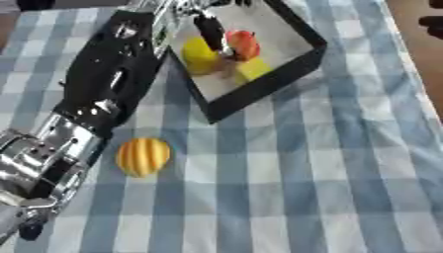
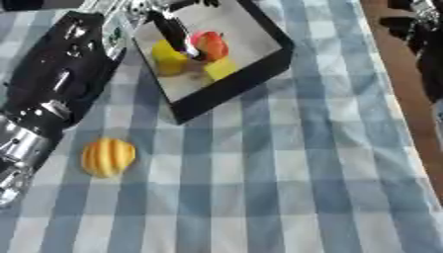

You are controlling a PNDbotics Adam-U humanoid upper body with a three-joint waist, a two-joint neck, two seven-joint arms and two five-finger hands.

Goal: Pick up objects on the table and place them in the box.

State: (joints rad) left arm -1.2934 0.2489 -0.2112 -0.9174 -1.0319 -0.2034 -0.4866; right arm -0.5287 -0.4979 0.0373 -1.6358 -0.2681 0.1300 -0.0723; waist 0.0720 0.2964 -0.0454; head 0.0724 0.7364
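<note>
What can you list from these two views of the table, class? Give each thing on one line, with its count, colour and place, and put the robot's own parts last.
Black-rimmed square box: one, black walls with a pale floor, far centre of the table.
Round yellow fruit-like object: one, yellow, inside the box on its left side.
Red-orange rounded object: one, red-orange, inside the box beside the hand's finger.
Yellow block-like piece: one, yellow, inside the box on its near side.
Yellow-orange ribbed pumpkin-shaped object: one, on the cloth near the left arm.
Blue-and-white checked tablecloth: one, covering the table.
Left hand: one, black, reaching into the box; its fingers are too indistinct to judge.
</note>
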